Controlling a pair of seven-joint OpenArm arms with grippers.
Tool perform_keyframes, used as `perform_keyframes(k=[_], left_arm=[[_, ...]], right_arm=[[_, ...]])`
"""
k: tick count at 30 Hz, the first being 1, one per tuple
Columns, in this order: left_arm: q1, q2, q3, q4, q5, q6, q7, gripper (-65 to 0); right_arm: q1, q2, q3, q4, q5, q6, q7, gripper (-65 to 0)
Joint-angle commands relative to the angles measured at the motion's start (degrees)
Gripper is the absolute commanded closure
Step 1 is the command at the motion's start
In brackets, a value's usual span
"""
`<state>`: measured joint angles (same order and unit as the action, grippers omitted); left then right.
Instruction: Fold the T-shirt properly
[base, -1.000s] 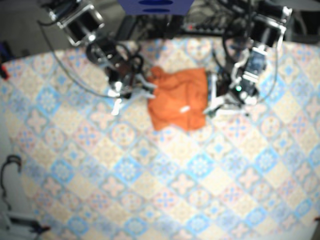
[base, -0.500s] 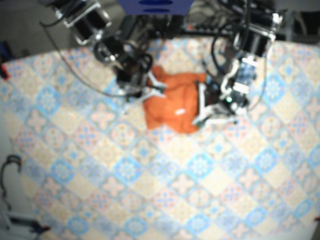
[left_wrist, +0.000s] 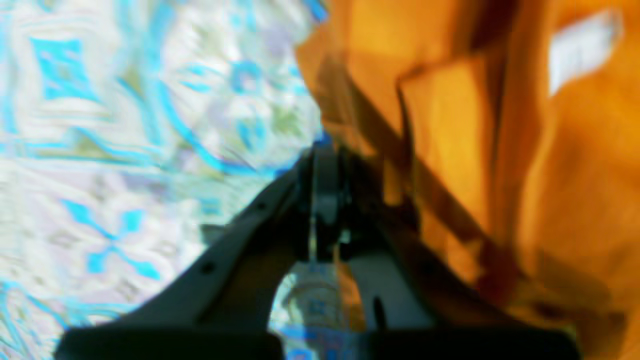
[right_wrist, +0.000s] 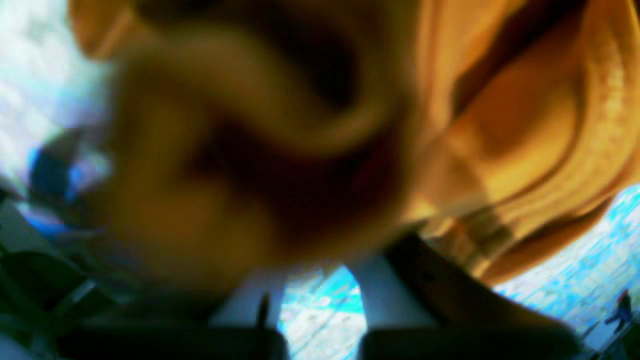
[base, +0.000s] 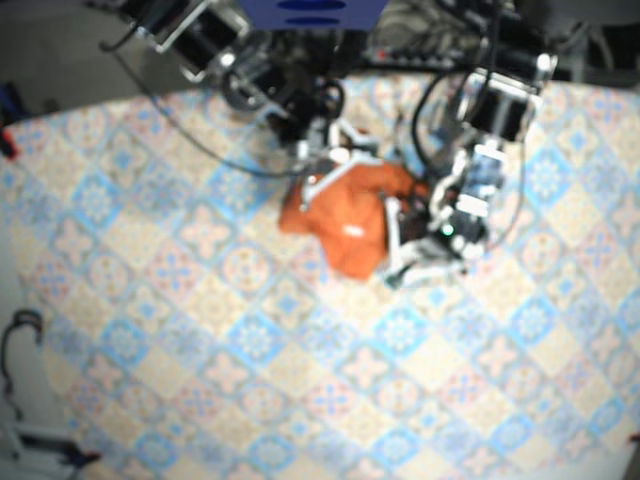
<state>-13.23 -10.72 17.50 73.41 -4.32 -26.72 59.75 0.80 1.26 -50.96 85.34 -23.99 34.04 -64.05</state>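
Observation:
The orange T-shirt (base: 350, 212) lies bunched at the far middle of the patterned table, with a small white label (base: 352, 231) showing. My right gripper (base: 325, 165) is at the shirt's far left edge. In the right wrist view, blurred orange cloth (right_wrist: 500, 125) drapes over the fingers and hides their tips. My left gripper (base: 398, 240) is at the shirt's near right edge. In the left wrist view its fingers (left_wrist: 325, 170) are pressed together at the cloth's edge (left_wrist: 550, 175), with the label (left_wrist: 580, 45) further in.
The blue-and-orange patterned tablecloth (base: 250, 350) covers the whole table. A dark blue box (base: 310, 12) and cables sit beyond the far edge. A cable loop (base: 20, 335) hangs at the left edge, off the table.
The right gripper moved right and the left gripper moved left and nearer, both carrying cloth. The shirt went from a flat rectangle to a narrower, bunched, tilted shape.

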Motion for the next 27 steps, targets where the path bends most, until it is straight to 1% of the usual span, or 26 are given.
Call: perform_keyframes(k=[1,3,6,11,13,16,18,20,22,25,27], left_arm=[[-1.23,0.22,-0.13,0.22,-0.3,0.3,-0.63,0.0],[-1.84,0.39,-0.05,-0.4,-0.39,0.48,-0.8,0.0],[-2.11,1.27,-0.13,-2.15,-0.21,0.48,-2.56,0.0],[-3.95,1.8,-0.05,-6.73,-0.3,1.53,-4.84,0.0],[-4.13,1.89,-0.05,-7.25,-0.3,1.53,-5.46,0.0],[-5.18,1.97,-0.05,-7.25,-0.3,1.53,-5.46,0.0],[-5.71,2.76,-0.22,-7.25,-0.3,1.53,-5.37,0.0],[-5.89,3.03,-0.22,-7.25,-0.3,1.53,-5.37,0.0],[-6.5,3.12,-0.22,-7.25,-0.3,1.53,-5.37,0.0],[-6.68,3.29,-0.13,-7.25,-0.3,1.53,-5.37,0.0],[-6.68,4.0,-0.31,-7.25,-0.3,1.53,-5.46,0.0]], right_arm=[[0.92,-0.95,-0.51,1.12,-0.41,-0.15,0.18,0.0],[0.92,-1.65,-1.39,1.03,-0.41,-0.15,0.18,0.0],[1.0,-2.36,-2.54,1.03,-0.41,-0.06,0.18,0.0],[1.88,-2.44,-5.52,0.86,-0.41,-0.06,0.27,0.0],[2.41,-2.44,-6.58,1.03,1.26,-0.06,0.27,0.0],[3.55,-2.44,-7.19,1.12,4.08,-0.06,0.36,0.0],[3.91,-2.44,-8.43,1.12,5.22,-0.06,0.54,0.0],[4.78,-2.88,-9.3,0.95,5.31,-0.06,0.62,0.0],[5.58,-4.2,-9.83,0.33,5.39,-0.06,0.62,0.0],[5.75,-4.55,-10.01,-0.64,5.31,-0.06,1.15,0.0],[6.45,-4.55,-10.01,-0.73,5.31,-0.06,2.73,0.0]])
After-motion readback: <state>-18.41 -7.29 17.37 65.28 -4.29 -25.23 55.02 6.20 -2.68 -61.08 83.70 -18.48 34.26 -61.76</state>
